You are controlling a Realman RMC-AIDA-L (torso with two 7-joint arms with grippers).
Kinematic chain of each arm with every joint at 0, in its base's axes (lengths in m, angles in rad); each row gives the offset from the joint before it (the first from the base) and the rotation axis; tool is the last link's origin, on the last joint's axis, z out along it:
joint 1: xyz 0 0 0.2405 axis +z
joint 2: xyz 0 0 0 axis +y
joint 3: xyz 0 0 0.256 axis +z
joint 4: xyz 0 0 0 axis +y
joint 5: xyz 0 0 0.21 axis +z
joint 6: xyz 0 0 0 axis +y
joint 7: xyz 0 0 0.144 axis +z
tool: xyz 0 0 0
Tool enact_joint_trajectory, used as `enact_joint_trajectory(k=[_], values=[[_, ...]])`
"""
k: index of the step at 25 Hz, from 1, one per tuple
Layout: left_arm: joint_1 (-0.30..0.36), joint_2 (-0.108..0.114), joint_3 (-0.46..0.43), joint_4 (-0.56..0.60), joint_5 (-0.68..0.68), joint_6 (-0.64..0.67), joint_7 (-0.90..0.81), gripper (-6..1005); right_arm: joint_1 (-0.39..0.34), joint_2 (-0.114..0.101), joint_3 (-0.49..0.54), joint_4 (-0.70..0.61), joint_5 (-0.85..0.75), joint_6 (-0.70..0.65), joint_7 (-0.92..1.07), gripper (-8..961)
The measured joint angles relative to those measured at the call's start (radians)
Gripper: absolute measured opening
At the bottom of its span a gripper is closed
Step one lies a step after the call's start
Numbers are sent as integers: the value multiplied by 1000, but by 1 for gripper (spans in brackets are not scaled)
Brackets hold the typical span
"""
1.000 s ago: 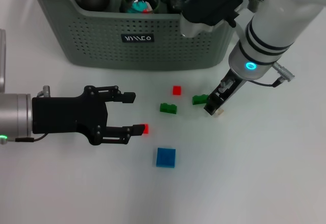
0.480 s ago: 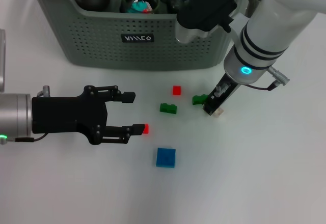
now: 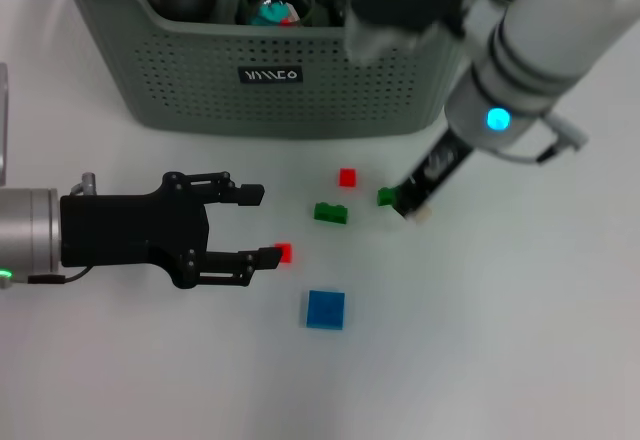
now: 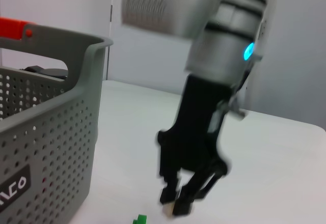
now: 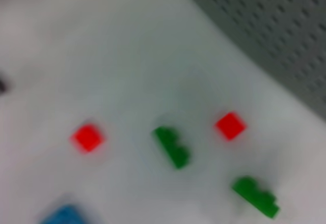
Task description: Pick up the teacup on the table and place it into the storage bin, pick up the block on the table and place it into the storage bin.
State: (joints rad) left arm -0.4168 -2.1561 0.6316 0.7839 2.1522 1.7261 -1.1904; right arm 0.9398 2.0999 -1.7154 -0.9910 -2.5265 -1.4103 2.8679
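While the right tool (image 3: 414,203) reaches down to the bench (image 3: 520,340) with its fingers narrowly closed on a small pale block (image 3: 421,214) beside a green block (image 3: 388,197), the left tool (image 3: 258,225) hovers spread wide near a red block (image 3: 285,253). Behind them stands the storage bin (image 3: 270,80), well apart from the blue block (image 3: 325,309).

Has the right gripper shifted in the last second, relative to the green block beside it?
Yes. In the head view the right gripper has slid slightly toward the storage bin and the left, nearing the green block, which stayed put.
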Motion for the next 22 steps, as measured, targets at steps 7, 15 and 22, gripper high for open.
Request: enact_joint_trajectory(k=[7,15,22], values=[[1,-1,1,1,0,4,0,765,16,-3,358,-375,137,-292,-63,203],[-5,0,0,0,0,6,0,765,260,-28,635,-224,136,-159,-183,202],[-7,0,0,0,0,1,-3,765,385,-8,576,145,-69,244,-276,202]])
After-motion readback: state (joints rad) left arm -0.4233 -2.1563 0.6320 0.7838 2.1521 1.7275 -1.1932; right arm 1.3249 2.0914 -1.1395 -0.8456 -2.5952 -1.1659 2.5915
